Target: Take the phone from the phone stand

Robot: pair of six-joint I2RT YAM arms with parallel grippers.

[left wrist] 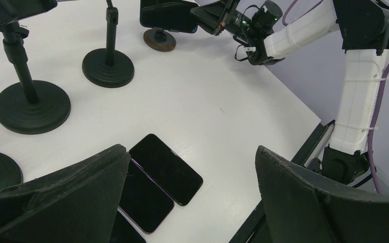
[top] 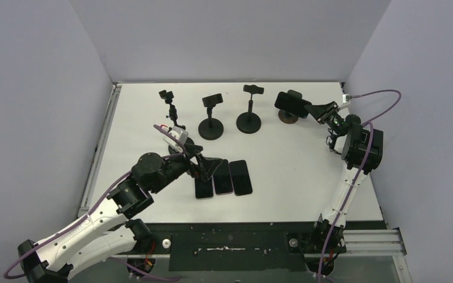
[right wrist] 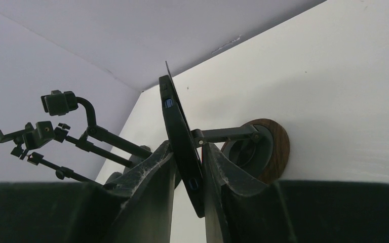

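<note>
Nearest the bases, the left gripper (top: 207, 166) hangs with its jaws spread wide and empty, well above three phones (top: 223, 177) lying flat side by side on the table (top: 307, 177). Beyond them stand three empty stands (top: 211, 121). Farthest out, at the back right, the phone (right wrist: 180, 131) sits clamped in the phone stand (top: 287, 116), the one with the round wooden base. The right gripper (right wrist: 188, 147) is closed on the phone's right-hand end, one finger against each flat face. The step in hand looks like securing that grip before drawing the phone out. To do it well, the hold should be firm and square across the faces, and the pull should probably run level along the phone's length towards the right arm, so that it slides out of the cradle rather than levering against it. A slow start would show whether the light base drags or tips. The phone is held up on its long edge, its long axis level and running roughly left to right along the back of the table, one dark face turned towards the near side.
</note>
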